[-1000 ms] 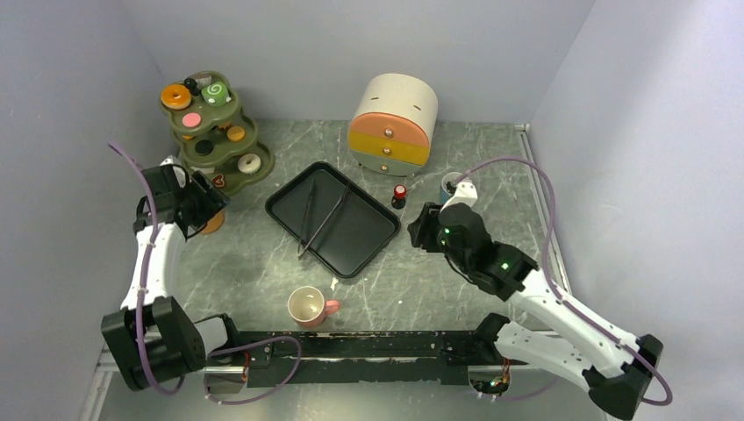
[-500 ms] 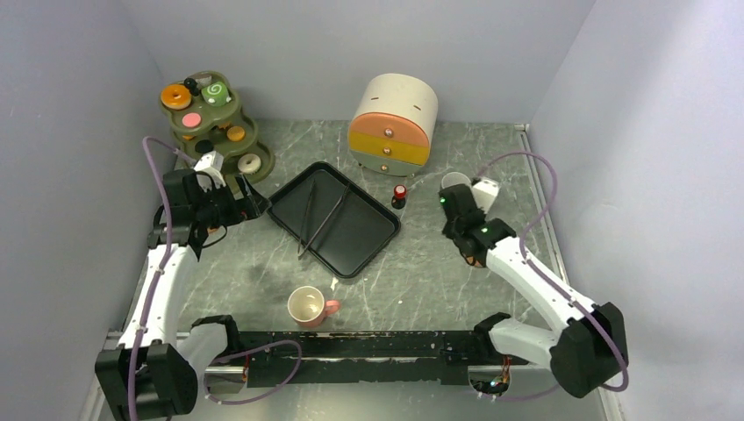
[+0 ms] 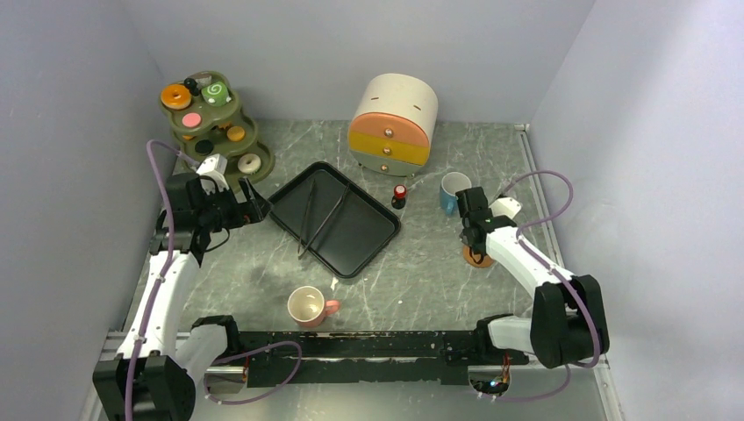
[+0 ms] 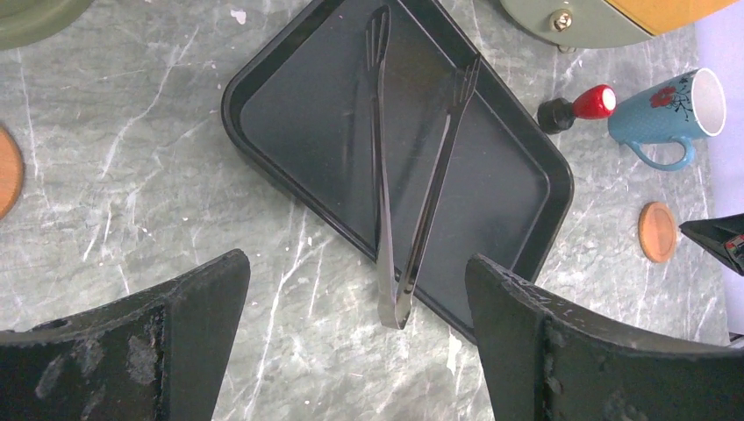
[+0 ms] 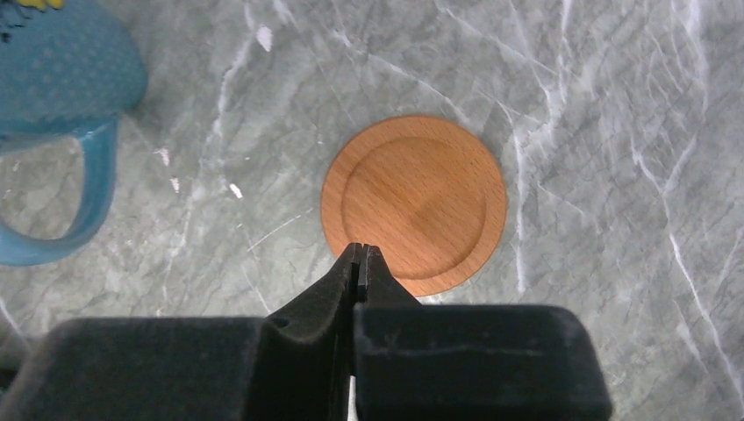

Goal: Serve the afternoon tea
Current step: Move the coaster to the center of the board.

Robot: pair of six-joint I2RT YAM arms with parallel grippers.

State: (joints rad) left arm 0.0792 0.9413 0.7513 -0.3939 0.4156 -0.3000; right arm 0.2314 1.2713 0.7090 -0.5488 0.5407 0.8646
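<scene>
- Two cups are out on the table [image 3: 263, 281], and from above neither stands on a saucer: the pink cup [image 3: 309, 306] is near the front edge, the blue cup [image 3: 454, 190] at the back right.
- The pastries [image 3: 214, 91] all sit on the tiered stand [image 3: 219, 149] at the back left, none served.
- The tongs [image 3: 320, 219] lie inside the tray [image 3: 368, 250], nobody holding them.
- The left gripper [image 3: 254, 206] hangs at the tray's left corner; the right gripper [image 3: 475, 246] points down at a saucer [image 3: 481, 260] near the blue cup.
- Over to the left wrist: the jaws are spread wide and hold nothing, framing tray and tongs below.
- A second saucer [image 4: 7, 171] peeks in at the left edge, well apart from either cup.
- Now the right wrist: the jaws are pressed tight together with nothing between them, tips over the saucer's near rim.
- I can't tell whether they touch the wood.
- The blue cup's handle sits off to the left, apart from the saucer.
- My read is that it's early going: saucers are on the table, but the cups need pairing with them and every pastry is left to serve.
</scene>
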